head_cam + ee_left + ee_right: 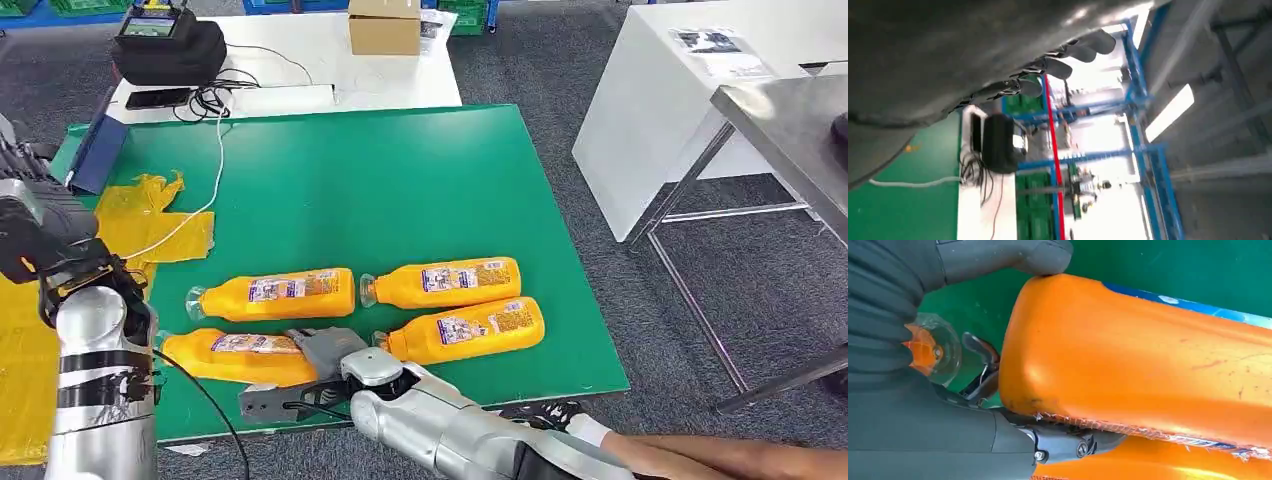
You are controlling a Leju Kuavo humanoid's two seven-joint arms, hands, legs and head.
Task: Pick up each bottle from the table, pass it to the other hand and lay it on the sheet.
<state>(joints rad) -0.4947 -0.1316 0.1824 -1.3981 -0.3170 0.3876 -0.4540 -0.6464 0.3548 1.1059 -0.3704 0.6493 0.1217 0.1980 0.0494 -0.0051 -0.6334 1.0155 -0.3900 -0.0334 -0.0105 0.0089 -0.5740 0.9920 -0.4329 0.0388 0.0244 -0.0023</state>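
Right now: green table (400, 180) wide open beyond bottles, near edge close under right arm. Yellow sheet (150, 225) lies left. Four orange bottles lying flat; near-left bottle (235, 355) full-looking, probably heavy, smooth, slippery, so take mid-body. Right hand (325, 350) wraps it, thumb (1013, 257) pressing. Left hand (1048, 60) fingers apart, empty.
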